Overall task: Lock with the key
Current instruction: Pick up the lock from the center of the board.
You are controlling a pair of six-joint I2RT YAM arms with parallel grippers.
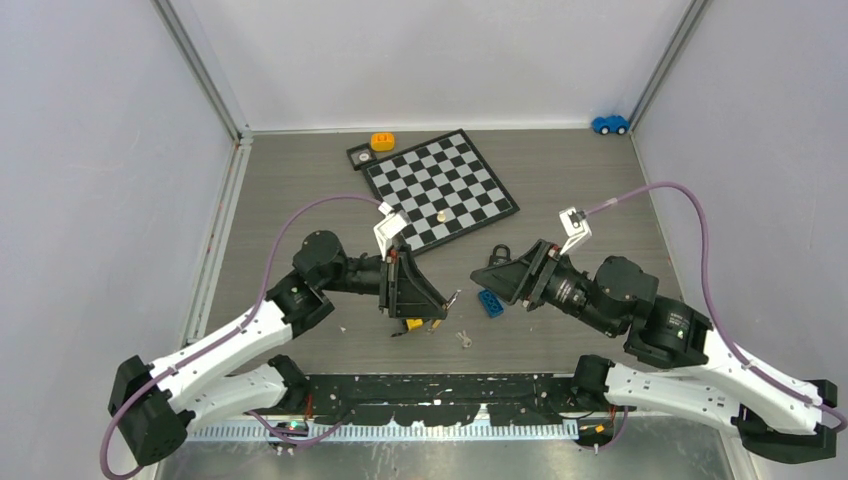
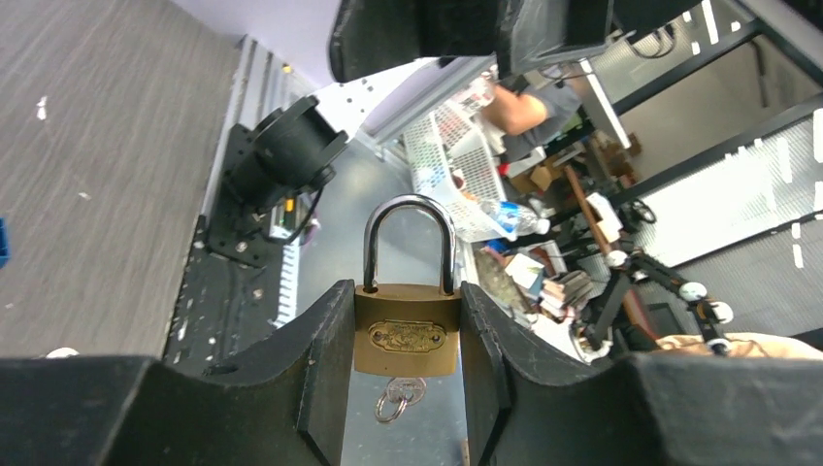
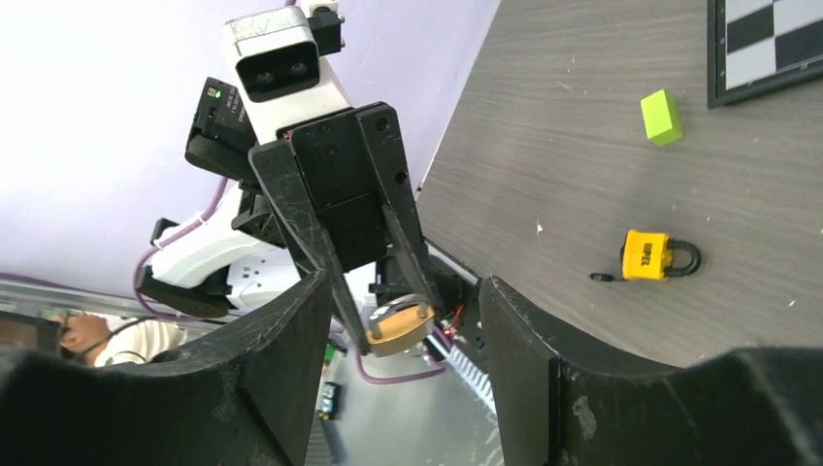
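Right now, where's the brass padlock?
In the middle of the left wrist view, the brass padlock is clamped between the fingers of the left gripper, with a key ring hanging under it. From above, it's just left of the blue brick.

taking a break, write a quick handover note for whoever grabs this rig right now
Left end effector: shut on the brass padlock, held off the table.
Right end effector: open, empty, facing the padlock.
Key: a key ring shows just under the padlock body, so a key seems to sit in the keyhole. Another small silvery key lies on the table between the two arms.
Done: padlock is up and gripped; shackle looks seated.
Left: right arm probably has to grip the shackle. Whether it is locked cannot be told.
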